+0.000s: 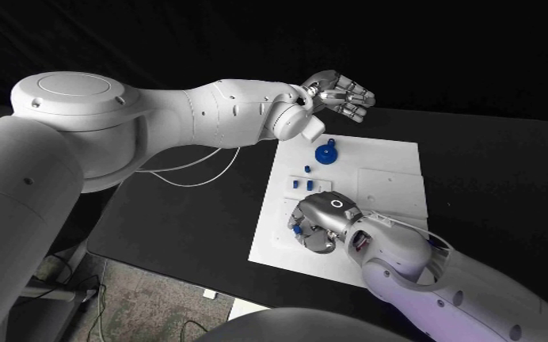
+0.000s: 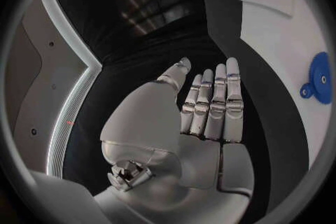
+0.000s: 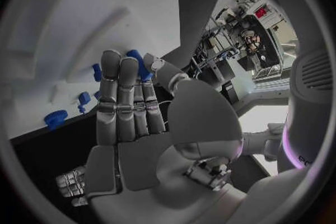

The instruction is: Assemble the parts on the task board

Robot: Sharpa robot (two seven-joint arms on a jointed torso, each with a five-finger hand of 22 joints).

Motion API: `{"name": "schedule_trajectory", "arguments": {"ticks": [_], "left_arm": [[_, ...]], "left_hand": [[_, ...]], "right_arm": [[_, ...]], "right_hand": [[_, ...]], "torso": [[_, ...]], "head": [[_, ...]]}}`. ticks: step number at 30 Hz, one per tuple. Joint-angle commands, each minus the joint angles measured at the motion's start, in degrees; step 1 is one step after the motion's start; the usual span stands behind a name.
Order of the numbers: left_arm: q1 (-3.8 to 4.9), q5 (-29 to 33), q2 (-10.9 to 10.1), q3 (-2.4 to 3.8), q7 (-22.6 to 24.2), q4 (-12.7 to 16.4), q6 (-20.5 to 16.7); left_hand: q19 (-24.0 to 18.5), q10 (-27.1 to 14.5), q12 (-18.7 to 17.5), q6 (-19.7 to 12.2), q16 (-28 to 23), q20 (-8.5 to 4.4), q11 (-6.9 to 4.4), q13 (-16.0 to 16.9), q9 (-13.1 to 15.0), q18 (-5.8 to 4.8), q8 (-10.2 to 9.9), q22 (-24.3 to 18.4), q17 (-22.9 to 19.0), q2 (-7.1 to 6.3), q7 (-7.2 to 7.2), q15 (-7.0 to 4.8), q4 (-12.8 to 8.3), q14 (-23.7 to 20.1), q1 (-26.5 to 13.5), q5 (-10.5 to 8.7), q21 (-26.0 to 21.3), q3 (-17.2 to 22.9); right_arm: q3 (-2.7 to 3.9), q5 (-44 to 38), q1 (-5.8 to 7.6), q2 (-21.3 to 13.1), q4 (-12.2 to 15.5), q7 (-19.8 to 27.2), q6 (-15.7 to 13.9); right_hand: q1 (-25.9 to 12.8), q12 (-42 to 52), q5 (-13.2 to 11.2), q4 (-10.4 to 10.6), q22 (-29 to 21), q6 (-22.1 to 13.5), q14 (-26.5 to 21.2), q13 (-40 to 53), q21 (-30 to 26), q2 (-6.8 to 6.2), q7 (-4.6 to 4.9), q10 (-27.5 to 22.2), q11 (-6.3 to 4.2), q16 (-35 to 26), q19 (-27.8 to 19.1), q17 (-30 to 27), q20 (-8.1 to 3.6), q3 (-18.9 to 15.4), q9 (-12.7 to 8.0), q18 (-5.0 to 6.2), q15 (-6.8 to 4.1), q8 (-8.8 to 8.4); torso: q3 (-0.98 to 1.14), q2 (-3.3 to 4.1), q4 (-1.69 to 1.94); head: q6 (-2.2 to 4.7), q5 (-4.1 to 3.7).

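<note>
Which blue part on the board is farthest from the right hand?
The round, gear-like blue part at the far end of the task board. The other small blue parts lie closer to the right hand.

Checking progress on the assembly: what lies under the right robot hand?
The right robot hand is low over the white task board. A small blue part shows by its fingers; anything beneath the palm is hidden.
</note>
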Motion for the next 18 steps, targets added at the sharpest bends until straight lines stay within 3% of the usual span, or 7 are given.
{"name": "schedule_trajectory", "arguments": {"ticks": [1, 4, 5, 6, 9, 13, 18], "left_arm": [[-0.01, 0.27, 0.06, 0.05, 0.19, 0.01, 0.42], [-0.01, 0.27, 0.04, 0.05, 0.03, -0.05, 0.24], [-0.02, 0.27, 0.04, 0.05, -0.02, -0.06, 0.21], [-0.02, 0.27, 0.03, 0.05, -0.07, -0.07, 0.20], [-0.02, 0.27, 0.02, 0.04, -0.16, -0.08, 0.24], [-0.03, 0.27, 0.01, 0.04, -0.22, -0.09, 0.34], [-0.06, 0.27, 0.02, 0.04, -0.23, -0.10, 0.49]], "left_hand": [[0.16, -0.42, -0.20, -1.12, -0.23, 0.10, 0.23, -0.05, -0.06, 0.31, -0.18, -0.11, 0.02, 0.40, 0.03, 0.22, -0.22, -0.02, -0.18, -0.12, -0.03, -0.30], [0.14, -0.76, -0.19, -2.09, -0.23, 0.15, 0.33, -0.04, -0.09, 0.34, -0.20, -0.19, 0.03, 0.36, 0.16, 0.27, -0.30, -0.07, -0.10, -0.13, -0.04, -0.46], [0.14, -0.76, -0.19, -2.09, -0.23, 0.15, 0.33, -0.04, -0.09, 0.34, -0.20, -0.19, 0.03, 0.36, 0.16, 0.27, -0.30, -0.07, -0.10, -0.13, -0.04, -0.46], [0.16, -0.86, -0.20, -2.44, -0.23, 0.17, 0.37, -0.04, -0.11, 0.36, -0.20, -0.24, 0.04, 0.35, 0.20, 0.28, -0.32, -0.06, -0.10, -0.14, -0.03, -0.60], [0.16, -0.87, -0.20, -2.48, -0.23, 0.17, 0.37, -0.04, -0.11, 0.36, -0.20, -0.25, 0.04, 0.35, 0.20, 0.28, -0.33, -0.06, -0.10, -0.15, -0.03, -0.62], [0.16, -0.87, -0.20, -2.48, -0.23, 0.17, 0.37, -0.04, -0.11, 0.36, -0.20, -0.25, 0.04, 0.35, 0.20, 0.28, -0.33, -0.06, -0.10, -0.15, -0.03, -0.62], [0.16, -0.87, -0.20, -2.48, -0.23, 0.17, 0.37, -0.04, -0.11, 0.36, -0.20, -0.25, 0.04, 0.35, 0.20, 0.28, -0.33, -0.06, -0.10, -0.15, -0.03, -0.62]], "right_arm": [[-0.26, 2.21, -0.29, -0.22, -0.20, 0.58, -0.40], [-0.26, 2.81, -0.29, -0.30, -0.20, 0.77, -0.82], [-0.26, 2.98, -0.29, -0.33, -0.20, 0.81, -1.10], [-0.26, 3.12, -0.29, -0.36, -0.19, 0.81, -1.45], [-0.25, 3.41, -0.29, -0.54, -0.11, 0.75, -2.77], [-0.23, 3.86, -0.28, -1.00, 0.29, 0.65, -4.70], [0.29, 4.71, -0.27, -1.90, 1.25, 0.55, -5.94]], "right_hand": [[-1.09, -0.65, 1.66, 0.11, -0.42, -2.90, -0.88, -0.11, -0.68, -1.67, 0.59, -1.66, 1.46, 0.37, -0.32, -0.14, 0.65, -1.45, -0.28, 0.95, 0.56, -0.27], [-2.77, -0.49, 4.53, 0.85, -1.59, -5.84, -1.73, -0.08, -1.88, -3.00, 1.00, -5.57, 2.42, 0.44, -0.70, -0.37, 1.59, -6.06, -0.25, 1.16, 1.47, -0.23], [-2.16, -0.34, 4.61, 0.93, -2.32, -6.52, -2.48, -0.04, -2.61, -2.76, 0.98, -7.47, 2.68, 0.54, -0.93, -0.63, 1.93, -8.70, -0.24, 1.26, 1.60, -0.18], [-0.45, 0.21, 4.72, 0.79, -3.44, -6.57, -3.21, -0.12, -3.52, -1.50, 0.80, -8.33, 2.90, 1.56, -0.66, -1.31, 2.18, -12.98, -0.19, 1.42, 1.61, -0.06], [0.55, 0.28, 4.37, 0.70, -4.40, -7.92, -4.47, -0.04, -4.52, -0.81, 0.91, -11.39, 3.26, 2.48, -0.85, -3.00, 2.43, -17.02, -0.24, 1.28, 2.06, -0.20], [2.17, 1.20, 4.35, 2.26, -5.31, -9.20, -6.09, -0.02, -5.65, -1.53, 0.73, -14.90, 3.90, 3.44, -1.42, -4.97, 2.91, -19.58, -0.24, 1.25, 2.66, -0.17], [4.96, 3.43, 4.76, 7.83, -6.11, -11.19, -7.52, -0.06, -6.60, -3.88, 0.36, -17.31, 4.24, 6.42, -1.25, -8.92, 3.42, -21.09, -0.31, 1.53, 3.08, -0.22]], "torso": [[0.04, 0.01, 0.00], [0.05, 0.00, 0.00], [0.05, 0.01, -0.01], [0.05, 0.01, -0.01], [0.07, 0.00, -0.02], [0.07, -0.02, -0.03], [0.06, -0.04, -0.08]], "head": [[-0.06, -0.08], [-0.10, -0.13], [-0.11, -0.19], [-0.11, -0.19], [-0.09, -0.29], [0.00, -0.42], [0.25, -0.95]]}}
